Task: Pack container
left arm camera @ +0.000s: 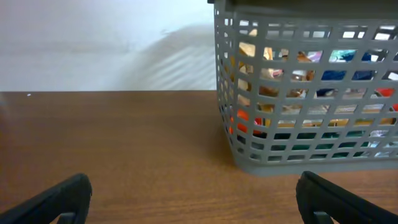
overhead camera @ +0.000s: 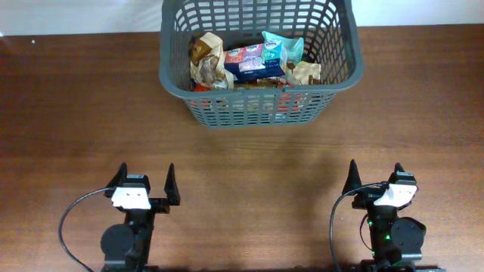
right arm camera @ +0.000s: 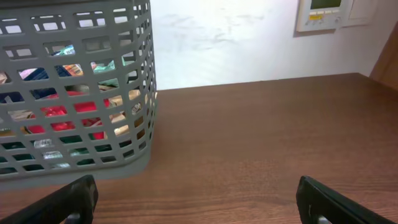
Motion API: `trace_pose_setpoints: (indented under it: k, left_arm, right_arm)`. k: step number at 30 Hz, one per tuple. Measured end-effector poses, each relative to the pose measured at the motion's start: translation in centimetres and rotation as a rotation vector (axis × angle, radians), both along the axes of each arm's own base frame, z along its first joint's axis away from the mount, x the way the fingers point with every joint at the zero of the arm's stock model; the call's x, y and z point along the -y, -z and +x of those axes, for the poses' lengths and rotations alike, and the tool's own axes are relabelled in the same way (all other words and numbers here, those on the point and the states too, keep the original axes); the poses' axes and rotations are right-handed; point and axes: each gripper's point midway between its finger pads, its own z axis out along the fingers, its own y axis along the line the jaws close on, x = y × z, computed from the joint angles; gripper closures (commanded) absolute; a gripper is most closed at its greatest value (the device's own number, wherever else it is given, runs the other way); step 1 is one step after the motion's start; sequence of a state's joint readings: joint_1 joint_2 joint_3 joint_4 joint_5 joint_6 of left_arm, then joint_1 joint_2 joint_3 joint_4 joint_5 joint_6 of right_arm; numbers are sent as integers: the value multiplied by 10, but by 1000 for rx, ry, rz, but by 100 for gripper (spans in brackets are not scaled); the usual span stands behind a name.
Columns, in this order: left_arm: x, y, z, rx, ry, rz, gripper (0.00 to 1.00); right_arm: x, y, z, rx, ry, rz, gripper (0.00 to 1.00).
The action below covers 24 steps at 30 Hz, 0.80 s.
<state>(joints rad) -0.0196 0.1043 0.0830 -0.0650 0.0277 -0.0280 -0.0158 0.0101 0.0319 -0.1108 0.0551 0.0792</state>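
My left gripper (overhead camera: 147, 172) sits at the lower left of the overhead view and my right gripper (overhead camera: 376, 170) at the lower right. Both have their jaws wide apart and hold nothing. The basket (overhead camera: 257, 112) stands at the top centre of that view, on the far part of the table (overhead camera: 76, 113), well apart from both of my grippers.

It is heaped with snack packets (overhead camera: 253, 60): a blue-and-white one on top, a teal one (overhead camera: 283, 47) beside it, and tan wrappers (overhead camera: 206, 60) towards its left end. Red shows through the slots lower down.

From my left wrist the basket fills the upper right, with brown wood between it and my fingers (left arm camera: 56, 199). From my right wrist it fills the upper left.

A white wall (left arm camera: 93, 43) rises behind the table (a pale panel (right arm camera: 320, 14) hangs on it, upper right of the right wrist view). A black cable (overhead camera: 72, 215) loops beside my left arm.
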Motion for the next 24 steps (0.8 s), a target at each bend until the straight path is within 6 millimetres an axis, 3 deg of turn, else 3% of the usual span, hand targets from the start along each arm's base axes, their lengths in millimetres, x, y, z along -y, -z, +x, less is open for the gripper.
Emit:
trace_pose_setpoints:
  k: [9,24]
  left_arm:
    - [0,31,0,-61,0,1,1]
    - [0,31,0,-62,0,1,1]
  right_arm:
    - [0,0,0,0,0,-1,1]
    - [0,0,0,0,0,0,1]
